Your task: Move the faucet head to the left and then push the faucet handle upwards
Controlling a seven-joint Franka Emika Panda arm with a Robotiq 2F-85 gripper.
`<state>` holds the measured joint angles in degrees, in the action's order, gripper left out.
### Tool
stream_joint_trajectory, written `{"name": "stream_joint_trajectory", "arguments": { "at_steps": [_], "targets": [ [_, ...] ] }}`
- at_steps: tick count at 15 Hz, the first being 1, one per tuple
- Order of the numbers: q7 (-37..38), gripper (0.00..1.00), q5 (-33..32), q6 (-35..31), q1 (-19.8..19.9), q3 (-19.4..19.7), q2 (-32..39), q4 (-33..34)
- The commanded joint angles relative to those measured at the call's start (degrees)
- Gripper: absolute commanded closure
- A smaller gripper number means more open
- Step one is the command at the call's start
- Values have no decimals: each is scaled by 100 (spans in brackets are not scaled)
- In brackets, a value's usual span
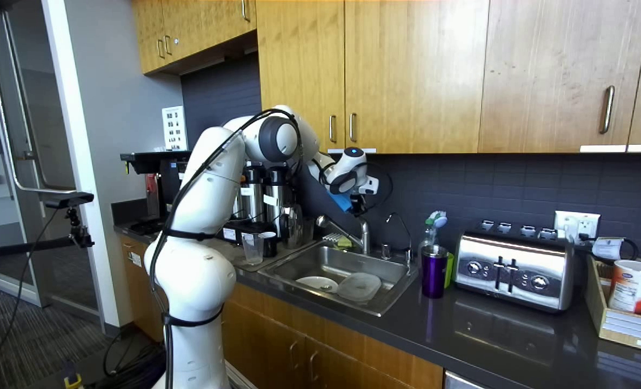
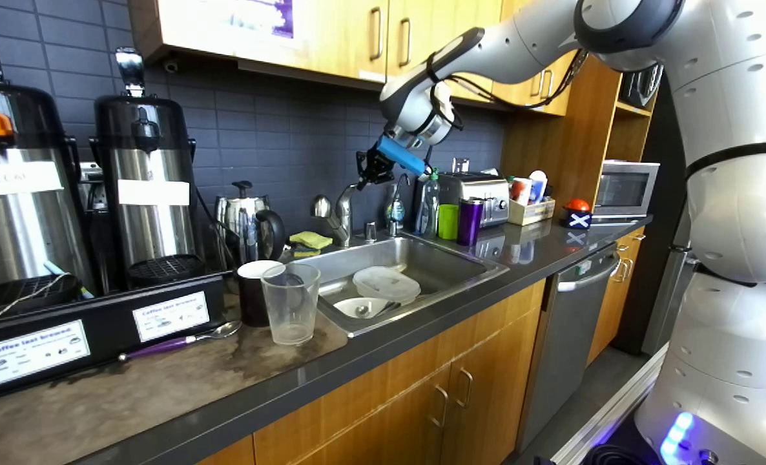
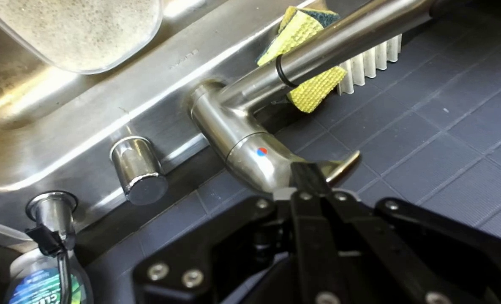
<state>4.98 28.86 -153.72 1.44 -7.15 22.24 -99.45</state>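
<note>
Faucet body (image 3: pixel 223 116): brushed metal, single lever, standing at the rear edge of the steel sink basin (image 1: pixel 347 265), which is let into the dark counter (image 1: pixel 493 346).

Spout (image 3: pixel 339 46): long axis slanting from the body to the upper right in the wrist view, passing in front of yellow sponges (image 3: pixel 303 38).

Faucet head (image 1: pixel 321 221): at the spout's far end, on the side toward the airpots (image 2: pixel 147 232), apart from the hand (image 3: pixel 309 180). By my reckoning the leftward part of the task looks done.

Faucet handle (image 3: pixel 345 167): short tapered lever atop the body, past the red-and-blue mark (image 3: pixel 262 151); lies roughly along the spout's line, its tip showing just right of the fingers in the wrist view.

Hand, one only: narrow, fingers together, nothing seen between them. They overlap the handle's root in the wrist view and stand at the top of the faucet in both exterior views; whether they touch it, I cannot tell from here.

Coming move, as I judge it: the handle raised. The fingertips would need to bear from beneath the lever, not across its upper face; smooth metal may let them slip off.
</note>
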Motion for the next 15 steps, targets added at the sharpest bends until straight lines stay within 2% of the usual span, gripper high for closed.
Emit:
{"name": "stream_joint_trajectory", "arguments": {
  "at_steps": [1,15],
  "targets": [
    [-121,100,321,-83,91,-240,-44,192],
    [63,100,657,111,127,-183,-83,-19]
  ]
}}
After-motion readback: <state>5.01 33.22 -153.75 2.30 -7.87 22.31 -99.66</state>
